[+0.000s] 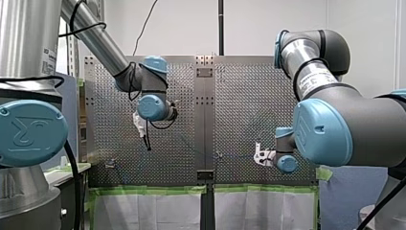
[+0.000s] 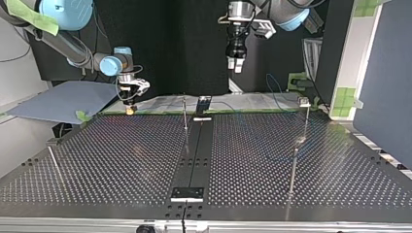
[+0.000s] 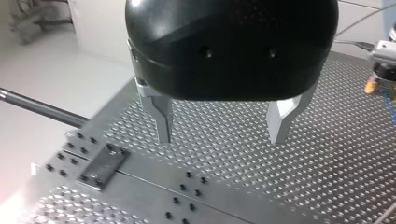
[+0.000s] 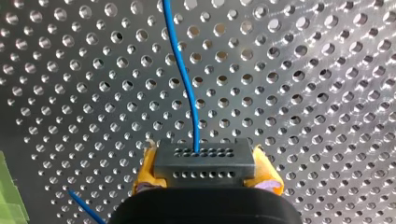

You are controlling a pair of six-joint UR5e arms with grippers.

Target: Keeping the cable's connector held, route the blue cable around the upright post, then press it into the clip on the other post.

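**Right wrist view.** My right gripper (image 4: 205, 173): yellow pads (image 4: 267, 172) clamped on the dark connector (image 4: 204, 158). The blue cable (image 4: 184, 88) leaves the connector's face and runs ahead in a loose wave over the perforated table (image 4: 327, 70). Handling note: the clamp must not loosen, so I should pull along the cable's line and not twist it.

**Left wrist view.** My left gripper (image 3: 223, 128): metal fingers (image 3: 163, 119) spread apart, holding nothing, above the table. I judge it free to press the cable later.

**Top view.**
- Right gripper: low, at the view's left.
- Upright post (image 2: 185, 114): thin, near the middle.
- Second post (image 2: 305, 119): at the view's right, with a small block at its top that I take for the clip.
- Left gripper: high, between the two posts.
- Cable: too faint to trace, so routing appears not yet begun.

Handling note: carry the connector wide of the upright post. Hold the cable low and lightly taut, so that it seats against the shaft and does not ride over the top.

**Front view.** The two grippers are well apart. The fingers are too small to read.
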